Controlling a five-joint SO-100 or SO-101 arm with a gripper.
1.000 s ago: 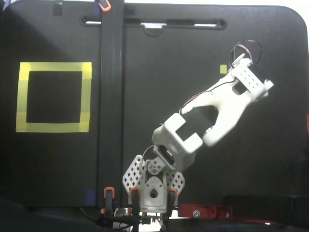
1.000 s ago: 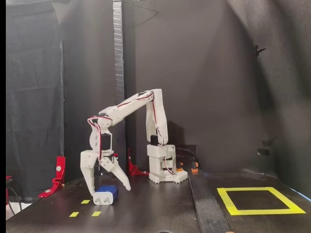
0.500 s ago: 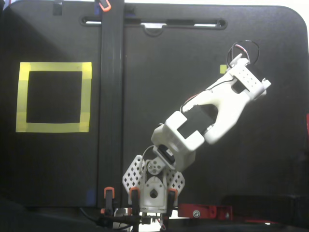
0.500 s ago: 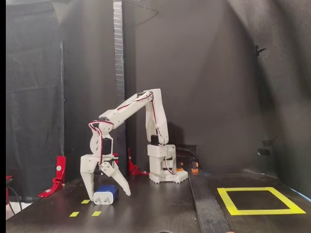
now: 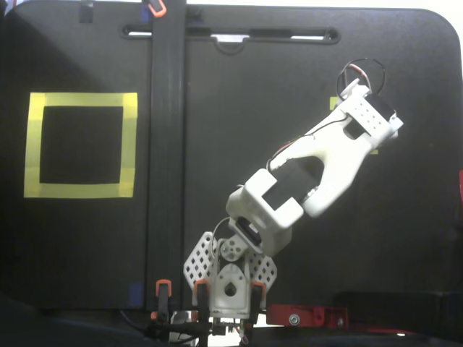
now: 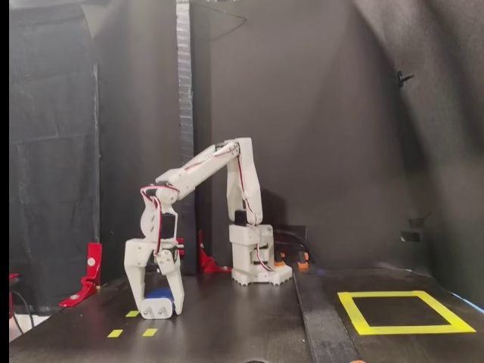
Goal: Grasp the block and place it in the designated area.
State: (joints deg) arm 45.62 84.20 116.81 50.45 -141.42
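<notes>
In the side-on fixed view the dark blue block (image 6: 160, 296) with a pale end face sits on the black table at the left. My white gripper (image 6: 159, 311) reaches straight down over it, and its two fingers press against the block's sides. From above, the arm's wrist (image 5: 365, 123) covers both the block and the fingers. The designated area is a large square of yellow tape, at the left in the top view (image 5: 81, 100) and at the right in the side view (image 6: 401, 330), far from the gripper.
Small yellow tape marks (image 6: 115, 333) lie near the block. A raised black strip (image 5: 166, 144) divides the table between the arm and the yellow square. The arm's base (image 6: 253, 265) stands behind, and a red clamp (image 6: 91, 268) sits at the left edge.
The gripper has come down over the block and its wide-open fingers have closed in against the block's sides. The block has stayed where it was.
</notes>
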